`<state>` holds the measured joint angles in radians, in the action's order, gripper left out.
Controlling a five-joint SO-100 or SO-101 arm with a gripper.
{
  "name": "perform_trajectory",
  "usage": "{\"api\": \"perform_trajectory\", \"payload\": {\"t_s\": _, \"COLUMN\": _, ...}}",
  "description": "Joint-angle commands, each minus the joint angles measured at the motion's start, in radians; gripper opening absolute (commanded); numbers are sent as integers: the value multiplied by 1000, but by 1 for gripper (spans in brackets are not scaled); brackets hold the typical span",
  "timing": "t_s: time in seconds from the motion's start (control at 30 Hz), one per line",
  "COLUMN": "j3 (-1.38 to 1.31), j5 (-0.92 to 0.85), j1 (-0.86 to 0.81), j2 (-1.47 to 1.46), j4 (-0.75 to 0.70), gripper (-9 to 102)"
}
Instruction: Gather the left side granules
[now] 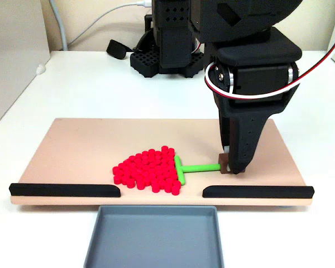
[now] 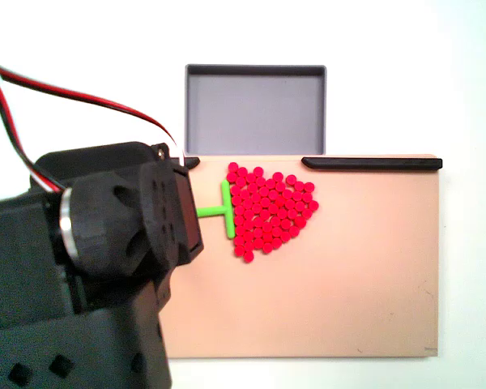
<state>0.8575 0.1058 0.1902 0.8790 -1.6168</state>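
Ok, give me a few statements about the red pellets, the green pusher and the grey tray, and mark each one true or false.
1. The red pellets lie bunched in one pile on the tan board. True.
2. The grey tray already holds some pellets. False: it is empty.
3. The green pusher has its crossbar against the pile. True.
4. The gripper hangs high above the board. False: its tip is down at the end of the pusher's handle.
5. Two black strips line the board's edge by the tray, with a gap between them. True.
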Motion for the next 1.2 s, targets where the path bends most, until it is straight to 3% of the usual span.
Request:
{"api": "perform_trajectory", "payload": {"t_s": 0.0, "j3": -15, "j5": 12, "j1": 34, "j2": 52, "j4": 8, "gripper": 0}}
{"api": "perform_trajectory", "payload": {"t_s": 0.23, "j3": -15, "j5": 44, "j1": 123, "j2": 121, "j4": 5, "gripper": 0}}
{"api": "perform_trajectory", "payload": {"t_s": 0.4, "j3": -6, "j5": -61, "j1": 189, "j2": 213, "j4": -67, "gripper": 0}}
{"api": "perform_trajectory", "payload": {"t_s": 0.57, "j3": 57, "j5": -284, "j1": 206, "j2": 359, "j4": -107, "gripper": 0}}
{"api": "perform_trajectory", "payload": {"t_s": 0.83, "j3": 443, "j5": -692, "j1": 206, "j2": 703, "j4": -107, "gripper": 0}}
{"api": "perform_trajectory", "payload": {"t_s": 1.17, "j3": 663, "j5": -1284, "j1": -55, "j2": 890, "j4": -104, "gripper": 0}}
